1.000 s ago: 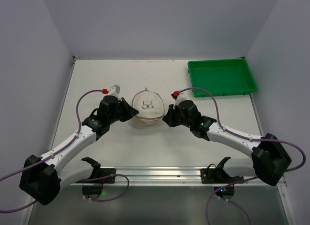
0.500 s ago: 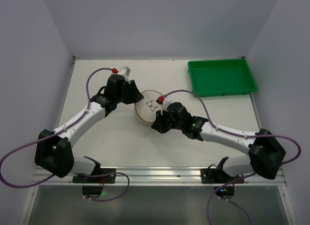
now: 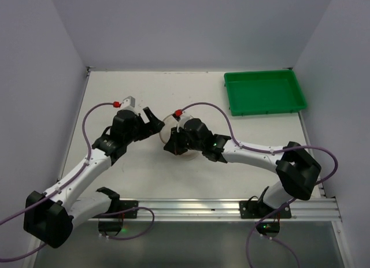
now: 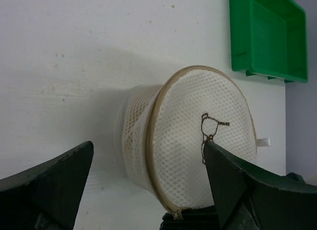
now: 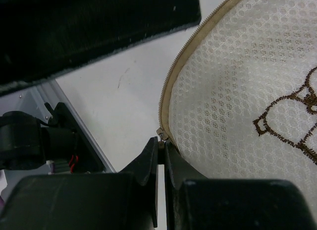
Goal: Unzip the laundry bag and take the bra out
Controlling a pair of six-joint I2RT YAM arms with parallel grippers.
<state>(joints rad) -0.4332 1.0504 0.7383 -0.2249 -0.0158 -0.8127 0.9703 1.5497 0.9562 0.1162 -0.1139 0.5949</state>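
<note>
table (image 3: 144,175): white, everything sits on it
green tray (image 3: 263,93): far right corner, using it as my landmark
laundry bag (image 4: 198,141): well left of the tray and nearer the arms, standing upright on its base. It's round, so no real long axis. Drawn face is turned upward, mesh body is below it
hard to see: from above, the right claw covers most of the bag, and I can't make out what's inside the mesh
left claw (image 3: 155,119): just beside the bag on the side away from the tray, fingers spread wide, gripping nothing
right claw (image 5: 161,155): at the bag's rim, clenched on the zip pull (image 5: 160,133)
</note>
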